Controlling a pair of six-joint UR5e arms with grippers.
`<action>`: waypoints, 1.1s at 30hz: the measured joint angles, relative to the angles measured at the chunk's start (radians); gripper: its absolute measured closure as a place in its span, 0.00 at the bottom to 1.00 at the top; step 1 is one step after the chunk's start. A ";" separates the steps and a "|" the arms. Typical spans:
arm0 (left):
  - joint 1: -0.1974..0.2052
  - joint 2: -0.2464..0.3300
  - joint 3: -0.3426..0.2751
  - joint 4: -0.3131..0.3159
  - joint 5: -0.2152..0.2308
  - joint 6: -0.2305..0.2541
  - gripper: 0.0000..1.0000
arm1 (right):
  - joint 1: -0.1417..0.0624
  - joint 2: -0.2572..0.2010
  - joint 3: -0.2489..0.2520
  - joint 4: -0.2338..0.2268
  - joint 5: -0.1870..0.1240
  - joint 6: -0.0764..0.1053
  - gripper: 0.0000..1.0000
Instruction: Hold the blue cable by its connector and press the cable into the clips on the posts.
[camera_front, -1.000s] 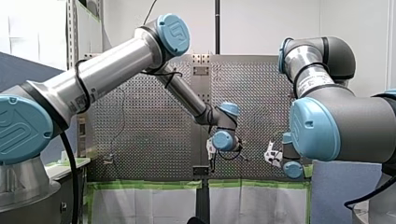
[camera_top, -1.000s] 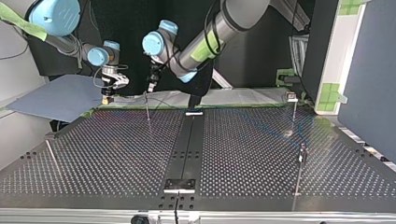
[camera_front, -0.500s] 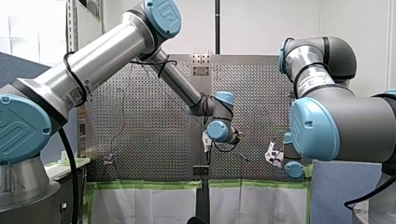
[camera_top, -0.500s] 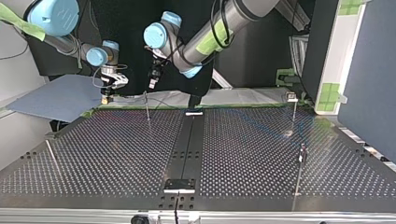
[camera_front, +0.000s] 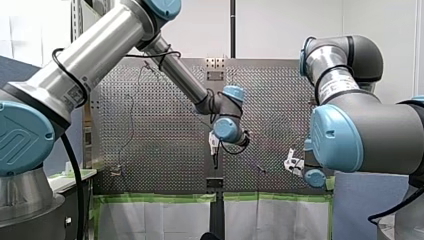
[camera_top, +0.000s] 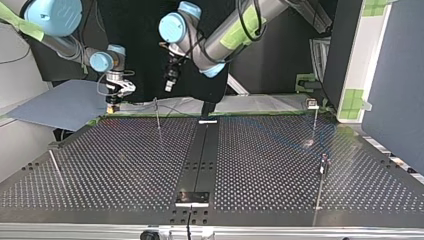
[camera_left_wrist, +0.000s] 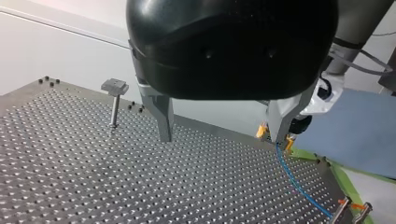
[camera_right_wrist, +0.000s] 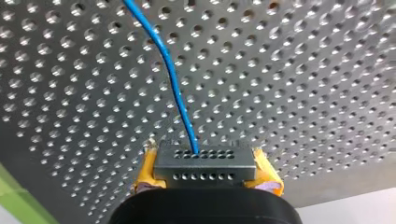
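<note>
In the right wrist view my right gripper (camera_right_wrist: 205, 176) is shut, its yellow pads on a grey connector (camera_right_wrist: 205, 165). The blue cable (camera_right_wrist: 173, 79) runs out of the connector over the perforated table. My left gripper (camera_left_wrist: 222, 135) hangs open above the table, with nothing between its metal fingers (camera_left_wrist: 161, 116). Past one of those fingers the left wrist view shows my right gripper (camera_left_wrist: 275, 134), and the blue cable (camera_left_wrist: 294, 184) leads down to a clip post (camera_left_wrist: 348, 210). In the top view my right gripper (camera_top: 114, 102) is at the table's far left edge and my left gripper (camera_top: 170, 85) is raised beside it.
Thin posts stand on the table: one (camera_top: 157, 115) near the grippers, two (camera_top: 315, 115) (camera_top: 322, 172) at the top view's right, and one (camera_top: 55, 167) at its left. A flat-headed post (camera_left_wrist: 114, 100) stands ahead of my left gripper. A blue sheet (camera_top: 65, 102) lies beyond the table's far left corner.
My left arm has risen and carried its open gripper up and to the right in the top view, away from the post. My right gripper has stayed almost still with the connector.
</note>
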 joint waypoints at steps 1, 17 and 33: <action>0.001 0.008 -0.008 0.001 -0.001 0.000 0.00 | 0.001 -0.006 0.000 0.004 0.000 0.000 1.00; 0.034 0.140 -0.140 0.113 0.006 -0.076 0.00 | 0.001 -0.139 0.080 0.030 0.009 0.019 1.00; 0.057 0.267 -0.267 0.240 0.020 -0.111 0.00 | 0.009 -0.267 0.089 0.122 0.013 0.062 1.00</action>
